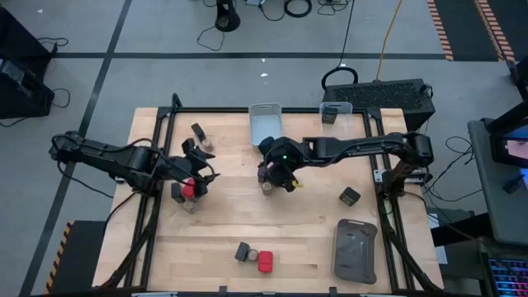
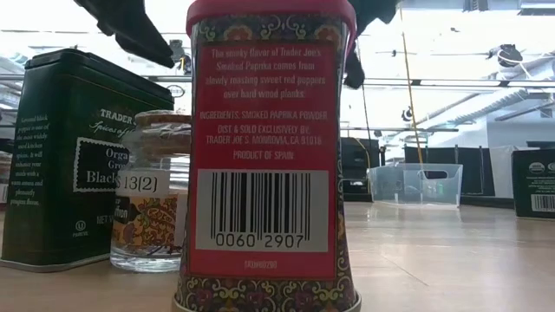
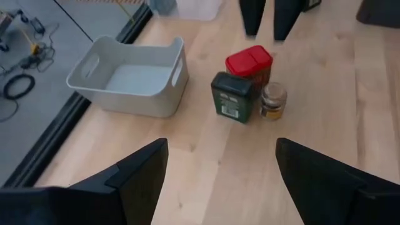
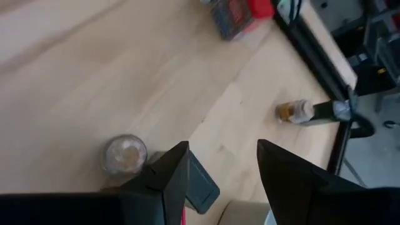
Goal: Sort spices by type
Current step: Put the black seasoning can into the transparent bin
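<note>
My left gripper (image 1: 198, 171) (image 3: 222, 169) hangs open over the table's left-middle. It is beside a cluster of a red-capped tin (image 1: 189, 190), a dark tin and a jar, and holds nothing. My right gripper (image 1: 279, 179) (image 4: 222, 162) is open above a second cluster at the table's centre. That cluster is a red-capped tin (image 3: 250, 62), a dark tin (image 3: 232, 97) (image 4: 201, 185) and a tan-topped jar (image 3: 274, 100) (image 4: 125, 154), all standing on the wood. In the left wrist view the right gripper's fingers (image 3: 253, 19) stand just behind this cluster.
A grey bin (image 1: 266, 124) (image 3: 128, 78) and a clear bin (image 1: 335, 111) holding a dark tin sit at the far edge. A dark tin and a jar (image 1: 207, 145) lie far-left. One dark tin (image 1: 350, 195) and a grey tray (image 1: 355, 250) are on the right. A third cluster (image 1: 254, 256) (image 2: 264, 147) stands at the near edge.
</note>
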Tool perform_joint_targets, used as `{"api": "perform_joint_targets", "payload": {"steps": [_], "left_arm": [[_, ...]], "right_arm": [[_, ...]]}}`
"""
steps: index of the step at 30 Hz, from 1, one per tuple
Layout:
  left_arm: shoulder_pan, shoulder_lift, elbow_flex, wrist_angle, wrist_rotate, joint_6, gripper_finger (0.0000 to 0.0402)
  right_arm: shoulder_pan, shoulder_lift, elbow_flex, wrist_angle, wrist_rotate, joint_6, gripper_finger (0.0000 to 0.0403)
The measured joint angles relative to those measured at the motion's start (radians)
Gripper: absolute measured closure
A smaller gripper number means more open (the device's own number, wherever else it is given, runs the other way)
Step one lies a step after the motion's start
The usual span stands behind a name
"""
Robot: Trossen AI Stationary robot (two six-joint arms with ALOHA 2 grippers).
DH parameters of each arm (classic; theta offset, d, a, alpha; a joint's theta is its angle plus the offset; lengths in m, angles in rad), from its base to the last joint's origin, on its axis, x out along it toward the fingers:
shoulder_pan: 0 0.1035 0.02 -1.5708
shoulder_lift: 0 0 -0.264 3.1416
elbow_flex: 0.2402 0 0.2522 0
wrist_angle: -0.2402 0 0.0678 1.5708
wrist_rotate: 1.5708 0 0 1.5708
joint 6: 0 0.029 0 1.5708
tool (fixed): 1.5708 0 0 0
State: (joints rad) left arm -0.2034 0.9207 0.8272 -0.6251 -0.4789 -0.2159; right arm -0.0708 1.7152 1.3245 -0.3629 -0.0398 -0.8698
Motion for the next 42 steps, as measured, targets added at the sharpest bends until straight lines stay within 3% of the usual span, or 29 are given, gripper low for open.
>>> {"api": "perform_joint_targets", "payload": {"steps": [9,18,22,26,34,42], "left_arm": [[0.085,-0.061,-0.122,0.154,0.066,0.099,0.0100],[0.211,-0.208,-0.278,0.341,0.119,0.180,0.0100],[0.255,-0.271,-0.372,0.477,0.194,0.212,0.0100],[0.289,-0.296,-0.429,0.524,0.263,0.222,0.0100],[0.304,-0.296,-0.442,0.546,0.271,0.220,0.0100],[0.304,-0.295,-0.442,0.550,0.322,0.222,0.0100]], "right_arm": [[-0.044,0.126,0.195,-0.149,-0.075,-0.013,0.0234],[-0.067,0.352,0.516,-0.529,-0.072,-0.100,0.0234],[-0.058,0.413,0.606,-0.647,-0.071,-0.117,0.0234],[-0.045,0.442,0.627,-0.677,-0.070,-0.147,0.0234],[-0.032,0.441,0.627,-0.675,-0.069,-0.214,0.0234],[-0.029,0.443,0.627,-0.659,-0.044,-0.405,0.0220]]}}
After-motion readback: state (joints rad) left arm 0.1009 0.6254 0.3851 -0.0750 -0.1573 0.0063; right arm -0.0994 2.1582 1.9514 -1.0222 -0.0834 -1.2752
